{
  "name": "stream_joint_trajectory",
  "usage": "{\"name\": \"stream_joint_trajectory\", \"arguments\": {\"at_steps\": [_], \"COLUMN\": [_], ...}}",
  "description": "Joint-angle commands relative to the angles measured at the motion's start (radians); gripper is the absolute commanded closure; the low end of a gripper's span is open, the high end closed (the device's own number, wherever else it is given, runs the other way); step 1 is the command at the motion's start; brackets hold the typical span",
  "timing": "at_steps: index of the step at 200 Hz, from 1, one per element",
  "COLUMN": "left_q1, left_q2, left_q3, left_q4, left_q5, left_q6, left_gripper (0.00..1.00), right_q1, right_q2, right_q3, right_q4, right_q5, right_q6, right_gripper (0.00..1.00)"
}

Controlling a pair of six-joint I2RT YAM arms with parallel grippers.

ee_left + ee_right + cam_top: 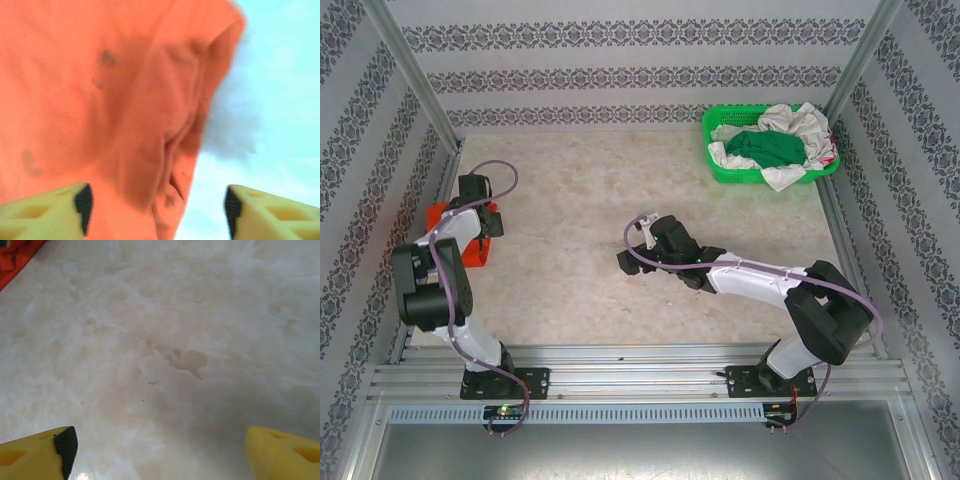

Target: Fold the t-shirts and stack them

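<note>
An orange-red t-shirt lies folded at the table's left edge, partly hidden under my left arm. In the left wrist view the same t-shirt takes up the left side, creased. My left gripper hangs just over it, jaws wide apart and open; cloth lies below the gap, not pinched. In the top view the left gripper is above the shirt. My right gripper is open over bare table at mid-table. The right gripper has nothing between its fingers, and a corner of the orange t-shirt shows at top left.
A green lattice basket stands at the back right, holding a dark green t-shirt and a white one spilling over its rim. Metal frame posts and patterned walls close in the marble table.
</note>
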Motion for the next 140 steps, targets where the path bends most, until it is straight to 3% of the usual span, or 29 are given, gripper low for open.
{"name": "stream_joint_trajectory", "arguments": {"at_steps": [1, 20, 58, 74, 107, 122, 140], "left_q1": [-0.071, -0.144, -0.224, -0.241, -0.255, -0.255, -0.255], "left_q2": [-0.129, -0.228, -0.393, -0.447, -0.532, -0.537, -0.507], "left_q3": [-0.1, -0.188, -0.366, -0.443, -0.61, -0.669, -0.725], "left_q4": [0.105, 0.18, 0.339, 0.404, 0.614, 0.724, 0.878], "left_q5": [0.046, 0.055, 0.026, 0.01, 0.02, 0.036, 0.086], "left_q6": [-0.077, -0.089, -0.091, -0.092, -0.062, -0.045, -0.033], "left_gripper": [0.18, 0.0, 0.0, 0.0, 0.0, 0.0, 0.0], "right_q1": [-0.035, -0.112, -0.292, -0.376, -0.579, -0.685, -0.718], "right_q2": [-0.059, -0.091, -0.182, -0.215, -0.243, -0.25, -0.266], "right_q3": [0.013, -0.004, -0.107, -0.161, -0.243, -0.251, -0.293], "right_q4": [-0.012, -0.013, 0.096, 0.163, 0.255, 0.256, 0.319], "right_q5": [0.093, 0.059, 0.084, 0.164, 0.206, 0.095, 0.123], "right_q6": [-0.054, -0.058, -0.11, -0.131, -0.142, -0.102, -0.137], "right_gripper": [0.09, 0.08, 0.04, 0.02, 0.02, 0.02, 0.02]}}
